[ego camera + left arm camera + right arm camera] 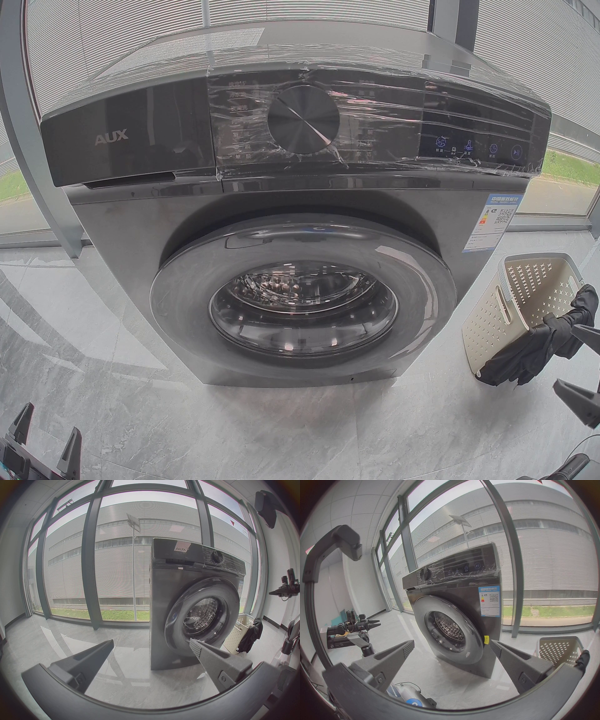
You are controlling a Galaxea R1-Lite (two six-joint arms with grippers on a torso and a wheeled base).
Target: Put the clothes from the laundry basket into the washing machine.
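Centre of head frame: grey front-load washing machine (300, 206), standing on pale marble floor (300, 431); round door (303, 300) shut, drum visible thru the glass porthole; control dial (303, 119) at top centre, w/ clear plastic wrap stretched over the panel around it; energy label (495, 222) stuck on the front, upper right of the door. Right of frame, just beside the machine's lower right corner: cream perforated laundry basket (519, 294), on the floor, standing upright; dark clothes (531, 353) draped over its near rim and hanging down the outer wall, bottom end near the floor, nothing in the drum. Far right edge of head frame: right gripper (564, 356), fingers (518, 664) spread wide w/ nothing between them, upper finger close by the draped clothes; contact w/ fabric can't be told. Lower left corner of head frame: left gripper (52, 417), fingers (218, 664) also spread wide apart and holding nothing, low over the floor, well apart from machine and basket. Behind the machine: tall windows (115, 573) w/ dark frames, a grey ribbed building and a grass strip outside.
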